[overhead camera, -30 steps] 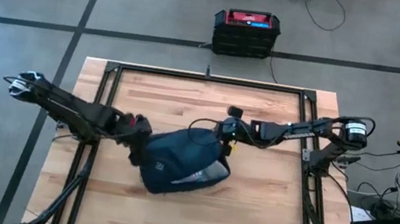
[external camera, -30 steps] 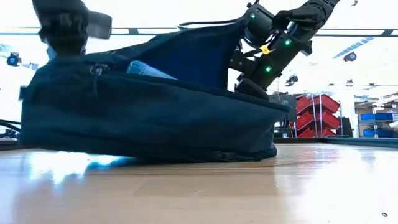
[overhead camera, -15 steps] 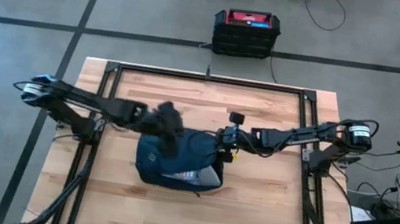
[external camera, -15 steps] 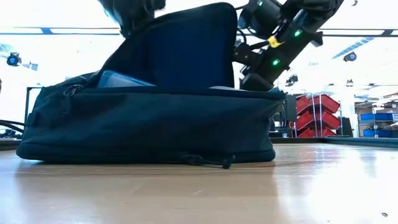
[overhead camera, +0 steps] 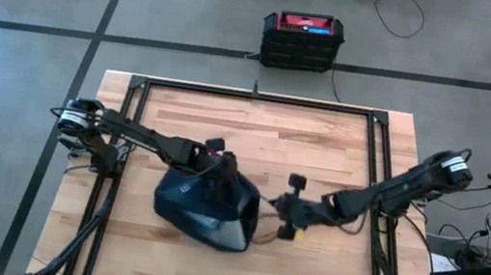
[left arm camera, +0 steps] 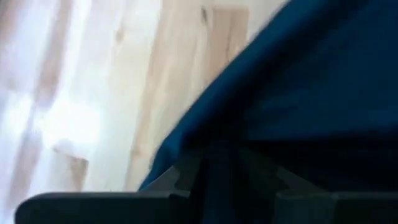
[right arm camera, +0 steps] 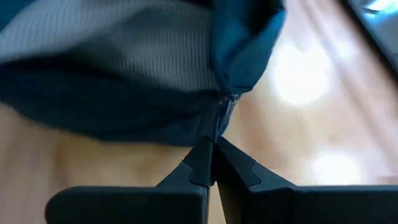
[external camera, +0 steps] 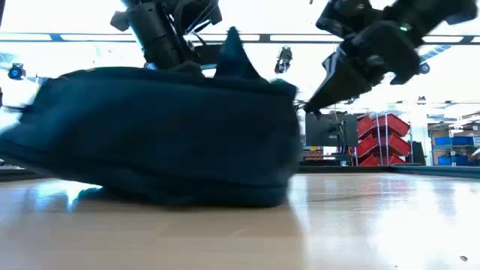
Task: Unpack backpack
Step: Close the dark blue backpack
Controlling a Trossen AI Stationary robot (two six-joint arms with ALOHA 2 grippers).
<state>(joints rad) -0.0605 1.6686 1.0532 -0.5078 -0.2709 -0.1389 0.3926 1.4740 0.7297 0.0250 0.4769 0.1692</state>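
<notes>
- The backpack [overhead camera: 206, 208] lies a little left of the middle of the bench [overhead camera: 256, 129], slumped, its long axis running aslant from the left arm's side toward the near edge
- The left tool [overhead camera: 216, 158] sits on the bag's far top edge; in the left wrist view its fingers [left arm camera: 186, 177] straddle a fold of navy fabric, so it reads as clenched on the bag
- The right tool [overhead camera: 283, 223] is just beside the bag's right edge, low over the bench; in the right wrist view its fingers [right arm camera: 200, 163] are pressed tip to tip on the zip pull [right arm camera: 225, 115], with grey lining [right arm camera: 112, 46] showing past the opened seam
- So the bag lies between the two tools, the left above and behind it, the right out at its side; both are at the bag, neither nearer
- My judgement: the next move turns on the zip line, which runs away from the right tool along the bag's edge; the left must hold the fabric taut against that pull
- Risk: the soft bag slides or folds instead of opening
- Nothing else stands on the bench; a black crate [overhead camera: 301, 40] sits on the floor beyond it, well apart
</notes>
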